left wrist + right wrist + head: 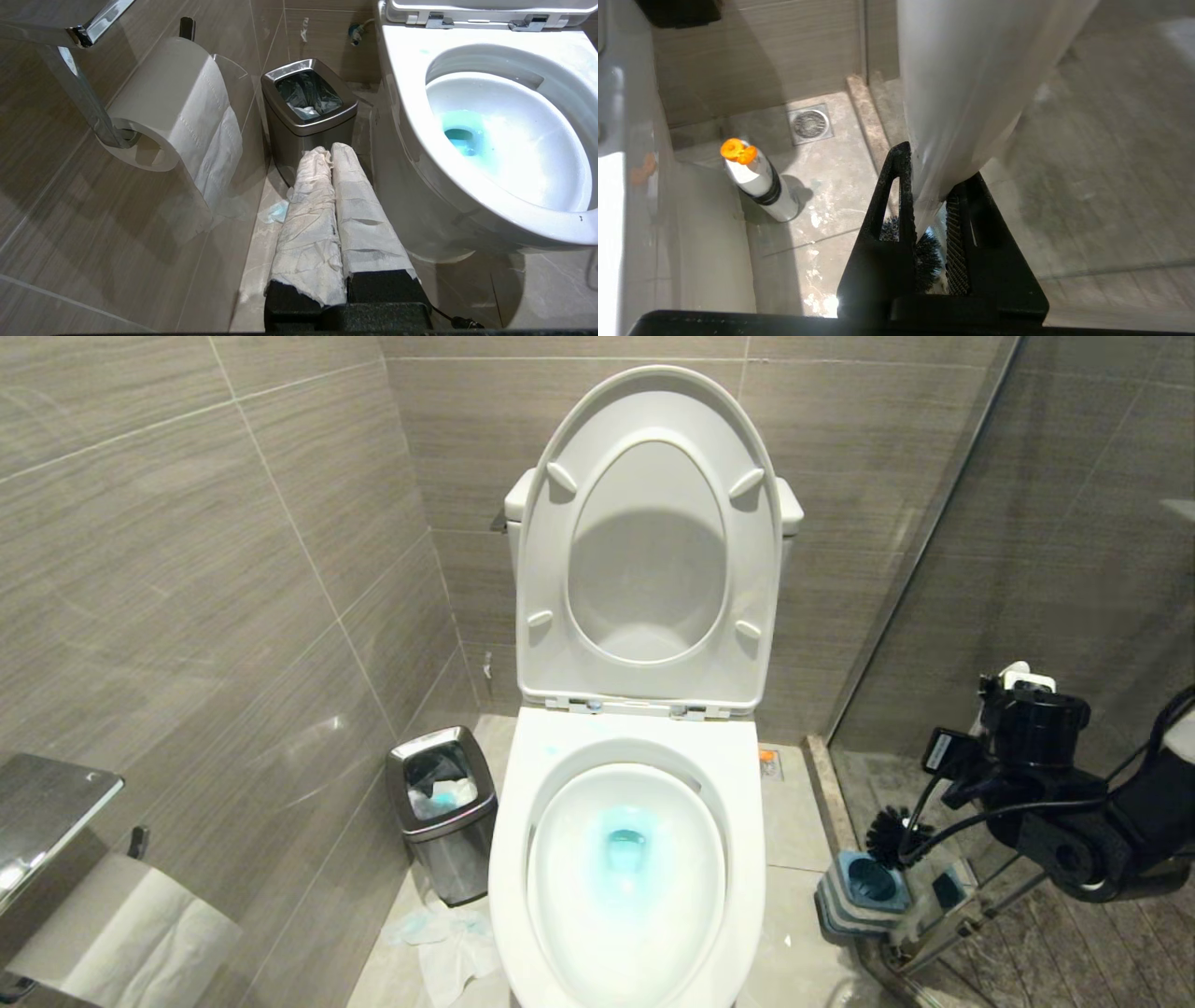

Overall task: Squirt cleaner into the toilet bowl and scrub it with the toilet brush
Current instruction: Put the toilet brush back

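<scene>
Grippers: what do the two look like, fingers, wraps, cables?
Left gripper: two long parallel fingers wrapped in crumpled white tissue-like covering, black bases beneath. Right gripper: bare matte-black fingers, triangular with cut-out slots and ribbed inner pads. In the head view, the right arm is black, with loose black cables looping off it.

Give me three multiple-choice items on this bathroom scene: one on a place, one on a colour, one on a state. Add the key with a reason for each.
1. Where does the steel waste bin stand?
A. On the robot's left of the toilet bowl
B. On the robot's right of it
C. Behind the glass panel

2. What colour is the water in the bowl?
A. Clear
B. Turquoise blue
C. Yellow

3. What is the right claw doing?
A. Hanging open
B. Clamped on the toilet brush handle
C. Holding the paper roll

Key: 1 A, the head view shows it there. 2 B, cleaner tints it. 3 B, the white handle sits between its fingers.
</scene>
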`<state>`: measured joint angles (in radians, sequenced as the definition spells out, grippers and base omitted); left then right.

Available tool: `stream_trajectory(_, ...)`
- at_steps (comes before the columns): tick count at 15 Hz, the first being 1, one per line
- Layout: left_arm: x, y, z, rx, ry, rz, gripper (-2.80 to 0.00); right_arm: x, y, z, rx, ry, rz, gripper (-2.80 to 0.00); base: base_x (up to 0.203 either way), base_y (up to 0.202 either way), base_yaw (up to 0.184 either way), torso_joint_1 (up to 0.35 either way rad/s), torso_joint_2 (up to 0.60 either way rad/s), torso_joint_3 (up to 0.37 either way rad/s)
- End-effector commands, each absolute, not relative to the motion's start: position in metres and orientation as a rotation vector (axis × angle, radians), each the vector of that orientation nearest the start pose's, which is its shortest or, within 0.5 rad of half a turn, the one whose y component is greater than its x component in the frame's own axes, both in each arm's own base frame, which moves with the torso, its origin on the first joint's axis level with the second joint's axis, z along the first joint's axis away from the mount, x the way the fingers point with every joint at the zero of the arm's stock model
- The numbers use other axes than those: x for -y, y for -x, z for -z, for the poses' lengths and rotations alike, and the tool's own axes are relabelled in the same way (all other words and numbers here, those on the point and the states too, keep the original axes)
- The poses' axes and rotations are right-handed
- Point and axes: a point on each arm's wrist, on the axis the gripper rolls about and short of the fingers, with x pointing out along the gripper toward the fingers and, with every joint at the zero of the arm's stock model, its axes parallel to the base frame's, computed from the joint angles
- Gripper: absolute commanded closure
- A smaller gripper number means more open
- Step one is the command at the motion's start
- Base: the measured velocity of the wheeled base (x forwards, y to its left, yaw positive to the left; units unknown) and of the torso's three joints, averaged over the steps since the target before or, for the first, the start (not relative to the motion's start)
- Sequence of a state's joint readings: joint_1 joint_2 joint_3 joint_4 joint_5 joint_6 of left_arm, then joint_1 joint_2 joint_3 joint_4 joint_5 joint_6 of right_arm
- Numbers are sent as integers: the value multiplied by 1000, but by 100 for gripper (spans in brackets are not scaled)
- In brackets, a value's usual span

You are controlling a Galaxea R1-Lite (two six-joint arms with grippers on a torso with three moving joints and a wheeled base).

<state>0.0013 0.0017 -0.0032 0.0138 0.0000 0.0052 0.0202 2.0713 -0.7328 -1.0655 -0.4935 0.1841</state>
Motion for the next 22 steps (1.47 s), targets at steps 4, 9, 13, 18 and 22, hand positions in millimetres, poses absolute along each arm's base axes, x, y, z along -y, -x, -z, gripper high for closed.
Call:
stream_trajectory(4, 0, 23, -75, -14, -6, -1, 0, 11, -355, -45, -241, -32, 434, 0, 0, 0, 0, 0, 0, 0)
stream_trajectory(9, 0, 23, -75, -14, -5, -2, 0, 20, -360, -30, -230, -8, 416, 0, 0, 0, 0, 0, 0, 0)
stream_trajectory(13, 0, 23, -75, -14, -5, -1, 0, 25, -358, -25, -190, -5, 387, 0, 0, 0, 0, 0, 0, 0)
stream_trajectory(18, 0, 23, -75, -14, -6, -1, 0, 30, -358, -4, -242, 7, 393, 0, 0, 0, 0, 0, 0, 0)
stream_trajectory(22, 0, 23, -75, -14, -5, -2, 0, 33, -357, 11, -258, 5, 389, 0, 0, 0, 0, 0, 0, 0)
